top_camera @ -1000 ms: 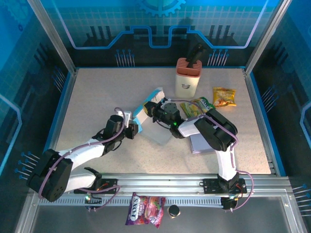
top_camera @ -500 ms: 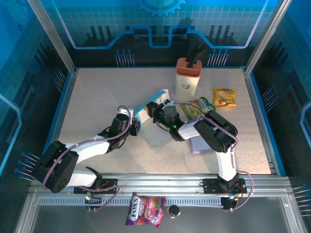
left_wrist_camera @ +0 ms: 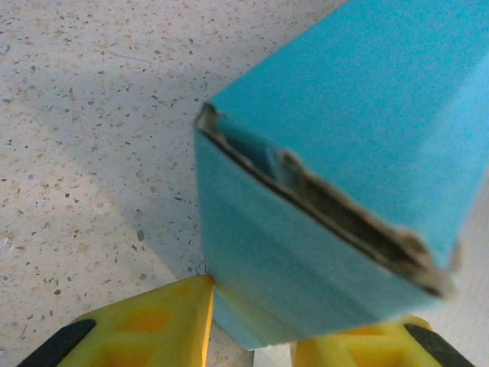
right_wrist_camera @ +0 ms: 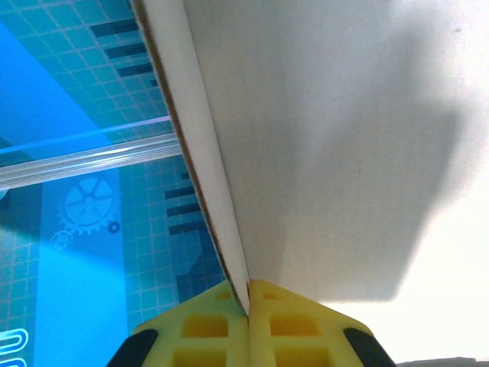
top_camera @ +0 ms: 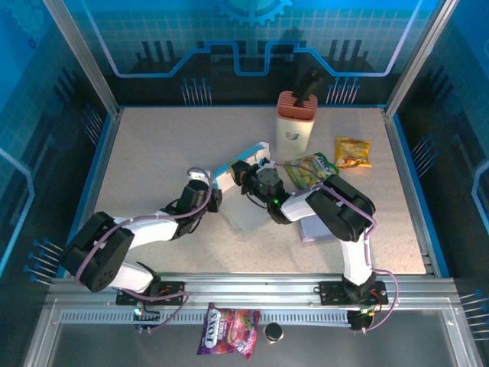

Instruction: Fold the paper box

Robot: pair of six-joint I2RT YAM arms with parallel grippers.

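Right wrist: right gripper (right_wrist_camera: 248, 297) clamped on paper box (right_wrist_camera: 328, 153) panel. Left wrist: box corner between left gripper (left_wrist_camera: 252, 325) fingers; grip indeterminate.

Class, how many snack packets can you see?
3: yellow packet at the far right, green packet left of it, pink packet below the front rail. Others may be hidden.

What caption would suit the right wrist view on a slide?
Right end effector pinched shut on a thin white panel edge of the paper box, with the blue patterned wall behind.
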